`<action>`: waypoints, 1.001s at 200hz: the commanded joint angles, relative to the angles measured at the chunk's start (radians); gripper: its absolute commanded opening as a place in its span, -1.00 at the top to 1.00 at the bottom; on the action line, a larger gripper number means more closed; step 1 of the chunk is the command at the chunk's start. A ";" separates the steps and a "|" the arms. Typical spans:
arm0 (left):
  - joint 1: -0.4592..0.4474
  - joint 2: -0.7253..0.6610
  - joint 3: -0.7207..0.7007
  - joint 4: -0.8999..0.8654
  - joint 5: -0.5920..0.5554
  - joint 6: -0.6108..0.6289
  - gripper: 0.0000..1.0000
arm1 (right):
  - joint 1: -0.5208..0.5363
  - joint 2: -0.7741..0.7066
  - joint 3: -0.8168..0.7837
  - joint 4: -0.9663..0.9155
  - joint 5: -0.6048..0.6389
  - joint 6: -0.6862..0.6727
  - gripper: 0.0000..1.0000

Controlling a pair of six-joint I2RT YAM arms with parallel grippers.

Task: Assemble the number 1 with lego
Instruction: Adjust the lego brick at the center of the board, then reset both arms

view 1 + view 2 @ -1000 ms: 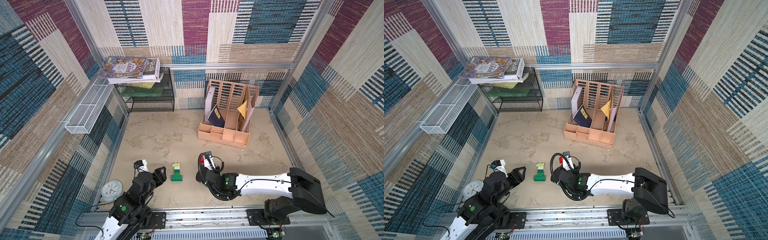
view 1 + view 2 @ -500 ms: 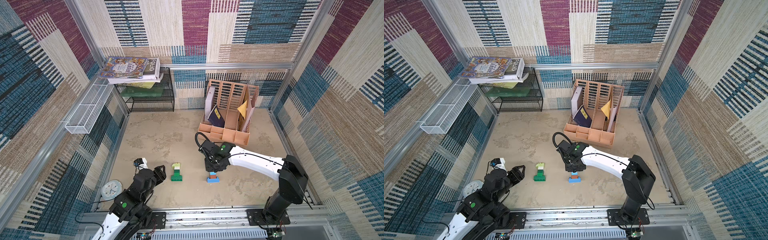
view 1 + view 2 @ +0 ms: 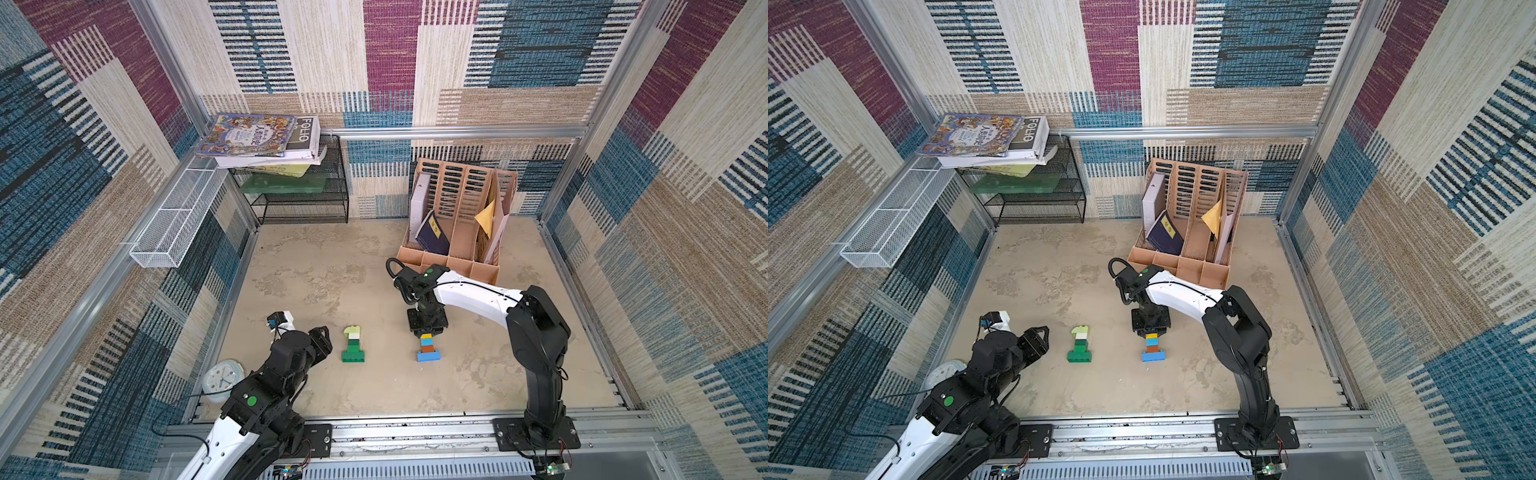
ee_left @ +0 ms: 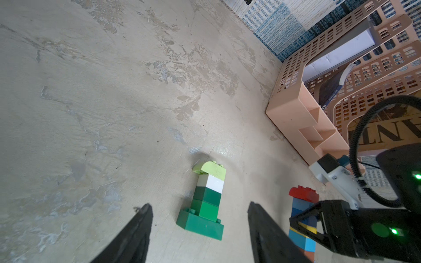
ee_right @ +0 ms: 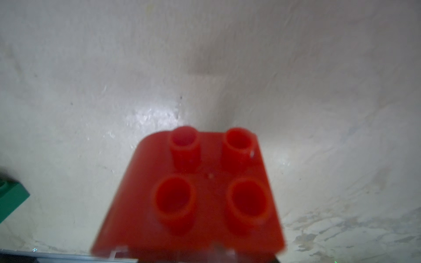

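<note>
Two lego towers stand on the beige floor. The green one [image 3: 353,347] [image 3: 1080,347] [image 4: 206,205] has a wide dark green base, green and cream bricks, and a lime cap. To its right stands a tower [image 3: 428,349] [image 3: 1153,348] with a blue base, then brown, blue and yellow, and a red top brick [image 4: 304,193] [image 5: 193,195]. My right gripper [image 3: 428,326] [image 3: 1151,326] points straight down, shut on this tower's upper part. My left gripper [image 3: 322,338] [image 4: 198,205] is open, left of the green tower and apart from it.
A peach file organizer [image 3: 453,257] with books stands just behind the right arm. A black wire shelf [image 3: 299,199] with books is at the back left, a white wire basket [image 3: 174,224] hangs on the left wall, and a small clock [image 3: 222,374] lies beside the left arm.
The right arm swung from lying low at the front to reaching down from above. The coloured tower now stands upright right of the green one. The left gripper barely moved.
</note>
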 commanded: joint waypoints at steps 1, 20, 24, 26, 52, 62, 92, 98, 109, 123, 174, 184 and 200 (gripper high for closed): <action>0.001 0.010 0.015 0.004 -0.025 0.006 -0.38 | -0.011 0.031 0.017 -0.030 -0.026 -0.034 0.84; 0.002 0.016 0.018 -0.006 -0.038 0.010 -0.38 | -0.024 0.052 0.018 -0.023 -0.045 -0.044 0.77; 0.002 0.016 0.019 -0.006 -0.040 0.010 -0.38 | -0.027 0.057 0.018 -0.022 -0.047 -0.046 0.74; 0.001 0.016 0.019 -0.006 -0.041 0.010 -0.38 | -0.028 0.059 0.018 -0.022 -0.050 -0.047 0.73; 0.002 0.019 0.015 -0.010 -0.045 0.000 -0.38 | -0.040 0.086 0.018 -0.022 -0.059 -0.057 0.55; 0.003 0.020 0.015 -0.013 -0.048 -0.004 -0.38 | -0.042 0.094 0.021 -0.022 -0.059 -0.060 0.46; 0.003 0.019 0.015 -0.016 -0.051 -0.003 -0.37 | -0.045 0.106 0.027 -0.015 -0.062 -0.065 -0.05; 0.003 0.019 0.015 -0.018 -0.050 -0.003 -0.37 | -0.044 0.106 0.027 -0.014 -0.061 -0.066 -0.12; 0.002 0.020 0.017 -0.018 -0.049 -0.003 -0.37 | -0.044 0.103 0.027 -0.012 -0.062 -0.069 -0.25; 0.003 0.021 0.017 -0.019 -0.049 -0.003 -0.37 | -0.046 0.092 0.025 -0.009 -0.059 -0.068 -0.40; 0.003 0.063 0.032 0.020 -0.064 0.030 -0.40 | -0.048 -0.123 -0.055 0.081 0.021 -0.067 -0.64; 0.003 0.086 0.039 0.045 -0.071 0.057 -0.42 | -0.050 -0.206 -0.110 0.131 0.060 -0.075 -0.71; 0.004 0.132 0.048 0.099 -0.090 0.119 -0.46 | -0.065 -0.345 -0.203 0.215 0.126 -0.098 -0.74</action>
